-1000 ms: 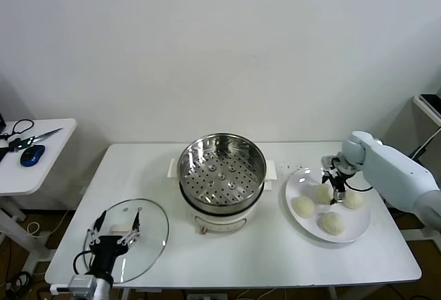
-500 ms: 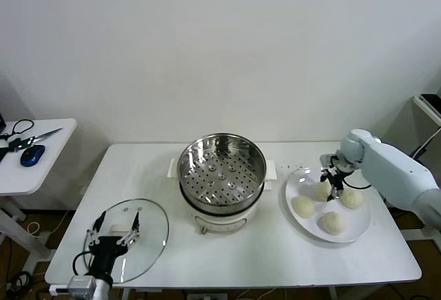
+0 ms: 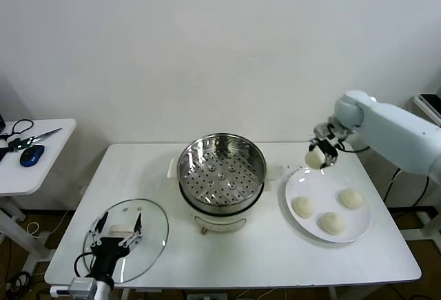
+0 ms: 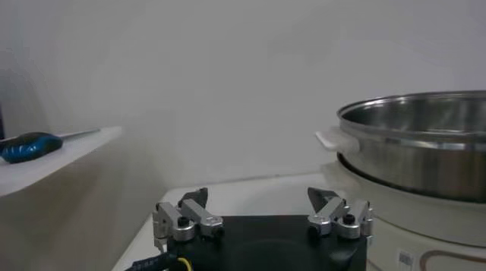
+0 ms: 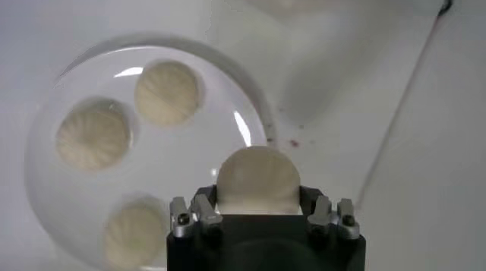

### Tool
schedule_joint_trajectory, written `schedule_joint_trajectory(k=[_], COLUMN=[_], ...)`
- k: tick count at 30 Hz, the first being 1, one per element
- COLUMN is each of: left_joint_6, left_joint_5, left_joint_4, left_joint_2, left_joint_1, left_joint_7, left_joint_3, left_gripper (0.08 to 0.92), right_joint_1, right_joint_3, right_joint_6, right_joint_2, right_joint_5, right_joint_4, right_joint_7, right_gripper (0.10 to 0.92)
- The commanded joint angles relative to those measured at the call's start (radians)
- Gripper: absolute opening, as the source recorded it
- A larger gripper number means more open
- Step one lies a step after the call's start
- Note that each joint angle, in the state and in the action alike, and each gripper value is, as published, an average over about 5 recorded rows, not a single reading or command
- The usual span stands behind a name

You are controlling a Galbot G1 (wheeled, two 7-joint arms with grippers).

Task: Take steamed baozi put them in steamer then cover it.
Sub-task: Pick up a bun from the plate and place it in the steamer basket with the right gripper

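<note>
Head view: right gripper [image 3: 318, 155] is up off the white plate [image 3: 358, 227], above its far-left rim, clamped on one steamed baozi [image 3: 315, 158]. Three more baozi [image 3: 303, 207] lie on the plate: one left, one front, one right, all apart from each other. Steamer [image 3: 222, 169] sits mid-table on its white pot base [image 3: 219, 221], left of the plate, basket empty, perforated floor showing. Glass cover [image 3: 153, 234] lies flat on the table near the front-left corner, white handle up. Left gripper [image 3: 116, 227] hovers over the cover, fingers spread wide, holding nothing. Side table [image 3: 41, 169] to the far left carries scissors [image 3: 31, 136] and a blue mouse [image 3: 32, 155].

Left wrist view: left gripper [image 4: 262, 219] fingers [image 4: 182, 219] stand well apart, nothing between them. Steamer [image 4: 418, 143] rim and one white side handle [image 4: 334, 140] show beyond; the blue mouse [image 4: 29, 145] rests on the side table edge.

Right wrist view: right gripper [image 5: 258, 208] pinches the held baozi [image 5: 258, 178] from both sides. Below it the plate [image 5: 197, 155] holds the other three baozi [image 5: 168, 92], pleated tops visible.
</note>
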Motion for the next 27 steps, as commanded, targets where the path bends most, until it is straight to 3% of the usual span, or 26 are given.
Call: schedule_joint_trajectory(k=[1,14,27], left_joint_6=[-0.003,0.001,0.002], left_joint_5=[-0.004,0.000,-0.011], left_joint_4=[-0.002,0.001,0.008], left_joint_2=[0.009,0.027,0.037], left_joint_1=[0.014,0.011,0.014], left_joint_7=[0.002,0.006,0.002], left_joint_3=[0.000,0.017,0.003], left_gripper=[0.823,0.823,0.823], right_joint_1=[0.221,0.115,-0.099], right_joint_3=[-0.112,-0.027,0.046], right_joint_6=[0.221,0.279,0.328], right_joint_2=[0.148,0.438,0.537], right_joint_5=[-0.103,-0.178,-0.346], right_joint_4=[0.109,0.058,-0.086], right_joint_7=[0.002,0.021,0.041], right_gripper=[0.687,0.695,0.696])
